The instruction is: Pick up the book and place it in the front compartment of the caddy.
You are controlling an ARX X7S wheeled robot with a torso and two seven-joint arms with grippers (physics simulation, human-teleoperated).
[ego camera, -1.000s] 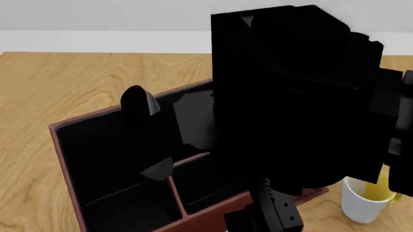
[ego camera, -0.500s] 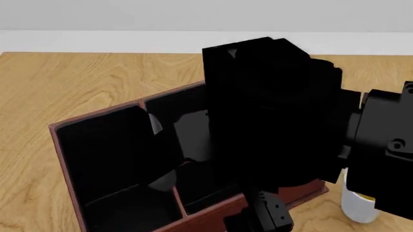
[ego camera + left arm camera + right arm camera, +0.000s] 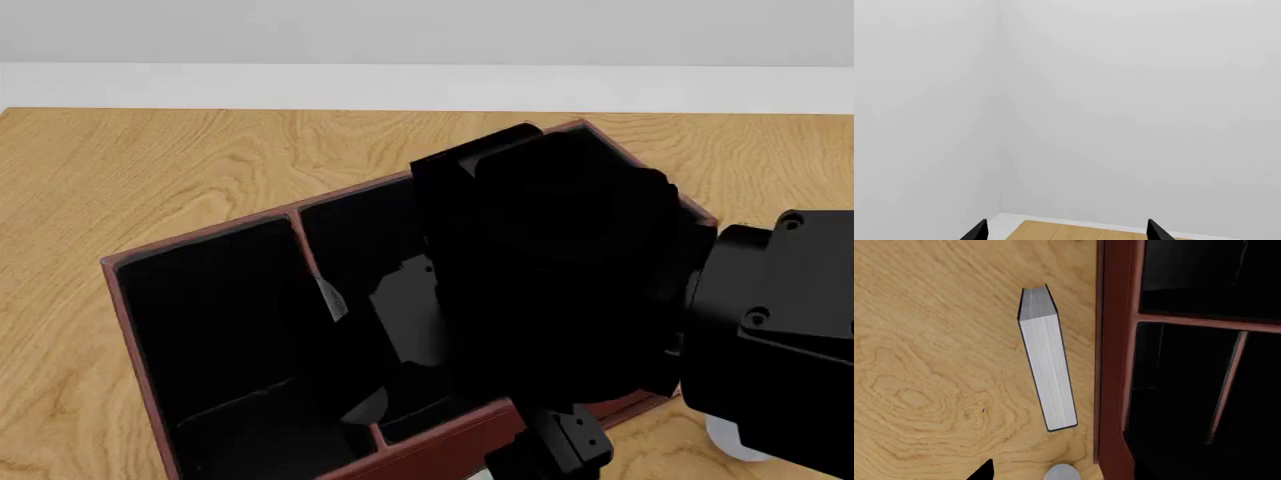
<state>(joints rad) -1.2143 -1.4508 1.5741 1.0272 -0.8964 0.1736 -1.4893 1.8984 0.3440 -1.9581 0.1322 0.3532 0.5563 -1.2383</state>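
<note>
A wooden table (image 3: 160, 170) holds a large red-brown caddy (image 3: 441, 445) with black lining, split by thin walls into several compartments. In the head view the caddy sits across the middle of the table, reaching towards its near edge, and the bulky black right arm (image 3: 561, 280) hangs over it, hiding much of its right half.

The right wrist view looks straight down on the book (image 3: 1046, 365). It stands on edge on the bare wood, pale page edges facing up, just beside the caddy's outer wall (image 3: 1111, 355) but not touching it, outside every compartment. Only one dark fingertip (image 3: 982, 471) of the right gripper shows, so its opening cannot be judged.

The left gripper (image 3: 1066, 233) points at a blank grey wall (image 3: 1121, 100), its two fingertips spread wide with nothing between them.
</note>
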